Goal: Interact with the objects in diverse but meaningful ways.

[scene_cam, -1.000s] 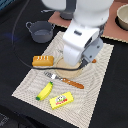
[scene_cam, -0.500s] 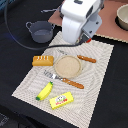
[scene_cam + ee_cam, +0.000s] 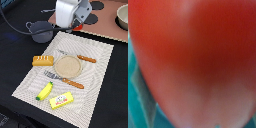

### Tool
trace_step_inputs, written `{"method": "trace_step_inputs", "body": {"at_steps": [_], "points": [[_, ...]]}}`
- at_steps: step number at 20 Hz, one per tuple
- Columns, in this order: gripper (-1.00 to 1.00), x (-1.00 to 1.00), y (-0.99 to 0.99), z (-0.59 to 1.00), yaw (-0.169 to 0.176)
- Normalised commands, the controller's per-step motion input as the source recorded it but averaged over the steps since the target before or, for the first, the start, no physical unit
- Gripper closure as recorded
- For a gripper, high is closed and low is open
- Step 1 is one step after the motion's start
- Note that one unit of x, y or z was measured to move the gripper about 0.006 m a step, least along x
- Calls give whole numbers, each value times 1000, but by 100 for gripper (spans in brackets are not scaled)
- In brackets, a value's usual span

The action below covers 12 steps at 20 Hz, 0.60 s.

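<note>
Dark worktop [image 3: 15,107] fills most of the exterior view, with a striped cream mat [image 3: 97,95] laid across it and a brown board [image 3: 107,27] at the far right.

On the mat, a round tan plate [image 3: 67,65] sits near the middle. A fork [image 3: 65,80] with an orange handle lies just near of the plate, and a knife [image 3: 80,57] with an orange handle lies at the plate's far right edge. The bread [image 3: 42,60] lies left of the plate, close to it but apart. The banana [image 3: 44,90], yellow with a green tip, lies on the near left part of the mat, and the yellow box [image 3: 61,101] with a red label lies just right of it, on the mat's near edge.

A grey-blue pot [image 3: 39,31] stands on the worktop off the mat's far left corner. A second pot or bowl [image 3: 122,16] shows at the far right edge on the board, partly cut off.

The arm's white head [image 3: 71,14] hangs over the mat's far edge, right of the grey-blue pot. A bit of red shows below it. The gripper itself shows just under the head in the exterior view.

In the wrist view, the tomato [image 3: 193,60] fills nearly the whole picture, very close and blurred, with a teal edge at one side. The gripper holds the tomato, but I cannot tell how far it is open.
</note>
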Motion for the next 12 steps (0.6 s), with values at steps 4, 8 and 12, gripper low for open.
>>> {"method": "trace_step_inputs", "body": {"at_steps": [4, 8, 12], "points": [[100, -1000, 311, -61, 35], [100, -1000, 219, -127, 23], [100, -1000, 150, -162, 0]]}}
